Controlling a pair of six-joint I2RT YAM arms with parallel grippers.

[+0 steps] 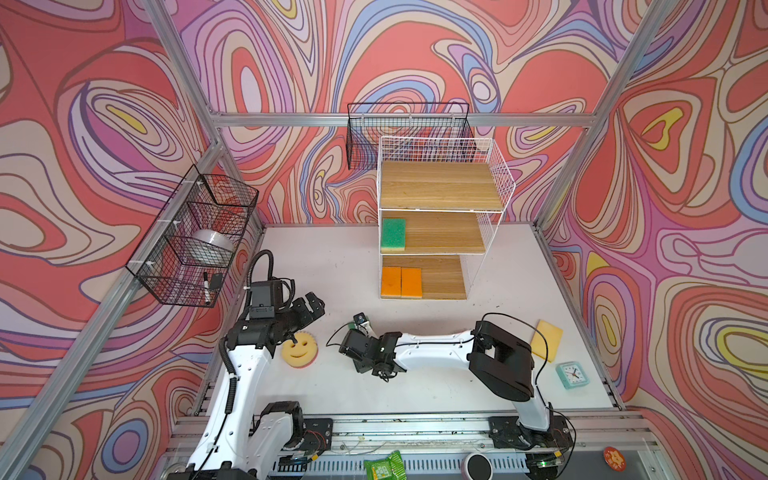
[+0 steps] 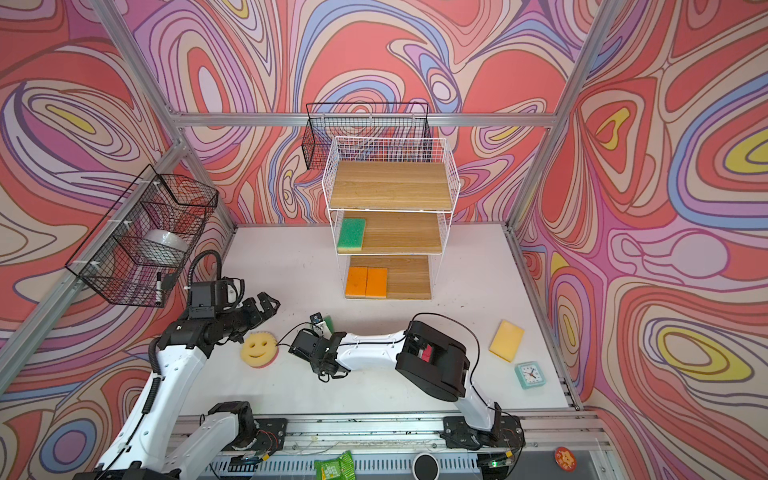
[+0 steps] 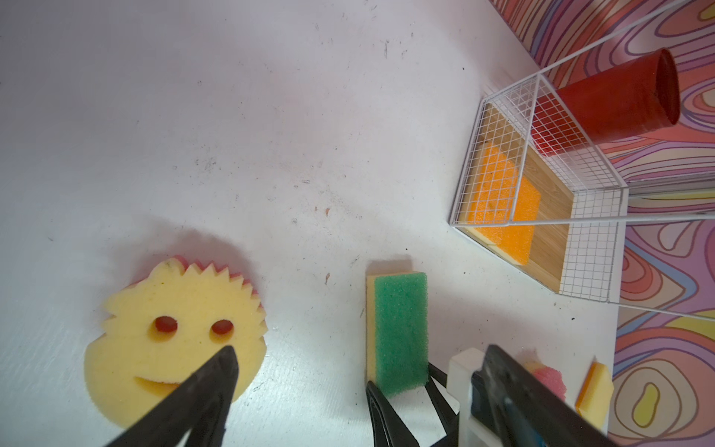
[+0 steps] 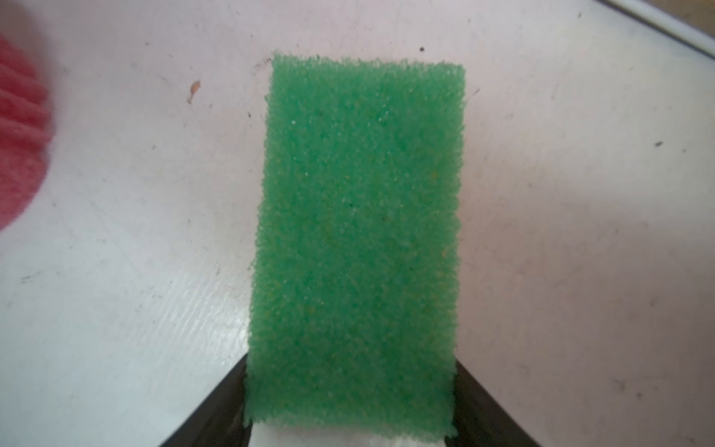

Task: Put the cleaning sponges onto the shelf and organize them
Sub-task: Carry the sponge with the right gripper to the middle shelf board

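My right gripper (image 1: 360, 323) (image 4: 350, 391) is shut on the near end of a green-faced yellow sponge (image 4: 356, 232) (image 3: 400, 333) that lies on the table, a finger against each long side. My left gripper (image 1: 311, 305) (image 3: 360, 348) hangs open above the table beside a round yellow smiley sponge (image 1: 299, 349) (image 3: 174, 340). The white wire shelf (image 1: 440, 187) holds a green sponge (image 1: 393, 235) on its middle board and two orange ones (image 1: 401, 282) on the bottom board. A yellow sponge (image 1: 546, 340) lies at the right. A pink sponge (image 3: 549, 377) shows behind the right arm.
Black mesh baskets hang on the left wall (image 1: 195, 241) and behind the shelf (image 1: 409, 133). A teal clock (image 1: 573, 374) stands near the right edge. A green packet (image 1: 384, 467) lies on the front rail. A red cup (image 3: 615, 96) is behind the shelf.
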